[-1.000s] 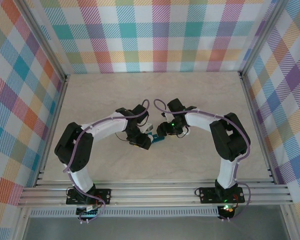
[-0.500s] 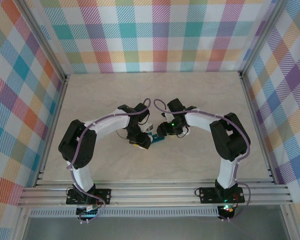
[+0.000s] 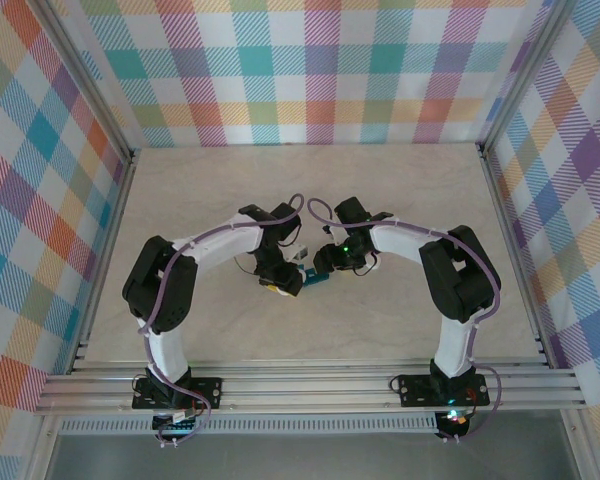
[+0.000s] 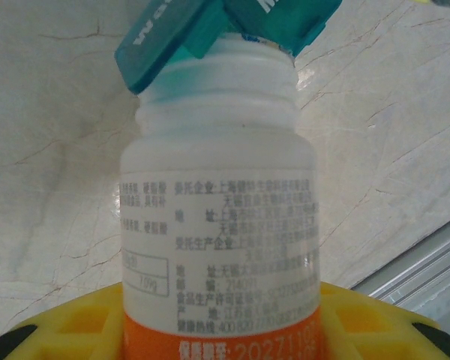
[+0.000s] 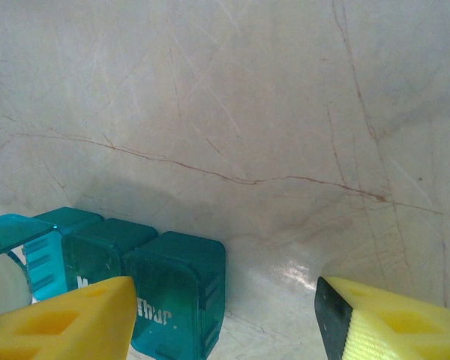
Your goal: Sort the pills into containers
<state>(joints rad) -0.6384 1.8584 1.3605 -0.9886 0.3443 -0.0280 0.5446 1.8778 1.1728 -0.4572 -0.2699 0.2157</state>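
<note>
Touching bottle (image 4: 217,187) mouth: teal containers (image 4: 172,37), contents hidden.

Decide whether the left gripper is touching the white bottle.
Touching. The left wrist view shows the white bottle wedged between the left gripper's yellow fingers, which press against both its sides.

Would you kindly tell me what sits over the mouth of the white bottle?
The teal containers sit against the mouth of the white bottle, covering it; the opaque wall hides any contents.

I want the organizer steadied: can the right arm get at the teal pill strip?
Probably yes: the right gripper is open with the teal strip just inside one finger, nothing between; the bottle crowds its far end.
</note>
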